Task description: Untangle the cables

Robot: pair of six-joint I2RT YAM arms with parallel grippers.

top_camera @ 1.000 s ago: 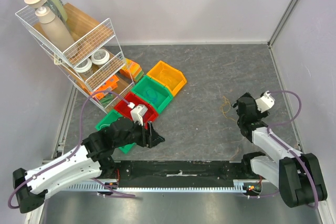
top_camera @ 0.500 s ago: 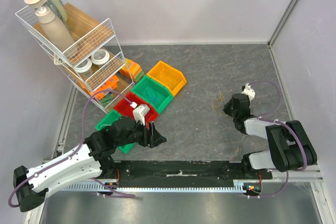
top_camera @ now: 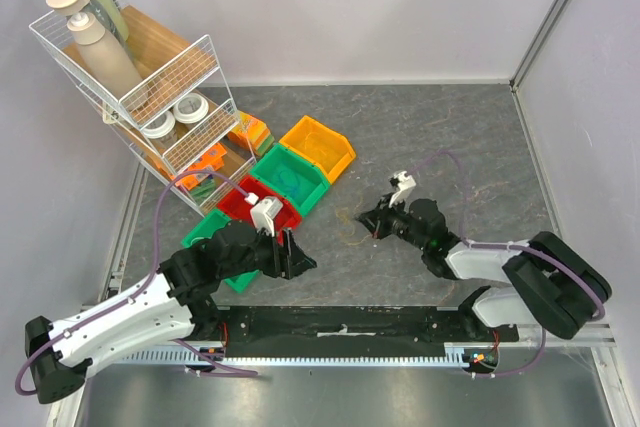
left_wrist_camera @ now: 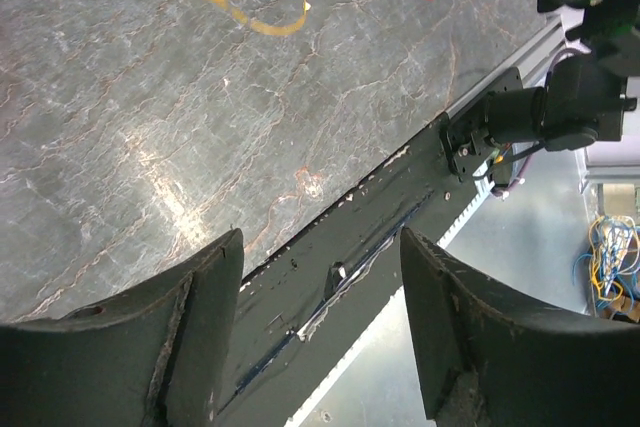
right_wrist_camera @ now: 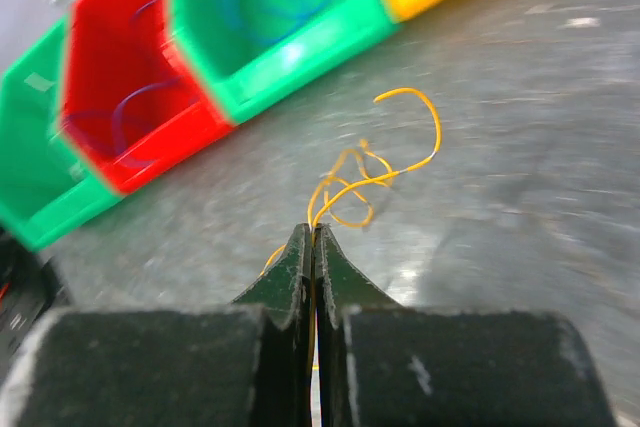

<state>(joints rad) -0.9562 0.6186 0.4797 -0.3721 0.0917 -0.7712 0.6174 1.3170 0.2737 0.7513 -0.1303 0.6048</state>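
Observation:
The cables [right_wrist_camera: 372,173] are a small knot of thin yellow wires lying on the grey table. My right gripper [right_wrist_camera: 313,233] is shut, and the yellow strands run out from between its fingertips. In the top view the right gripper [top_camera: 373,224] is low over the middle of the table, with the cables [top_camera: 352,229] trailing to its left. The left wrist view catches the cables [left_wrist_camera: 256,3] at its top edge. My left gripper [top_camera: 299,259] hovers open near the front edge, well left of the cables. The left gripper [left_wrist_camera: 320,243] holds nothing between its fingers.
A row of bins lies left of the cables: a yellow bin [top_camera: 318,148], a green bin [top_camera: 291,178], a red bin [top_camera: 262,206] and another green bin [top_camera: 208,233]. A white wire rack [top_camera: 150,97] with bottles fills the back left corner. A black rail [top_camera: 340,325] runs along the front.
The right gripper has shut on the yellow wires and swept left from the table's right side to its middle, dragging them along. The left arm has barely moved.

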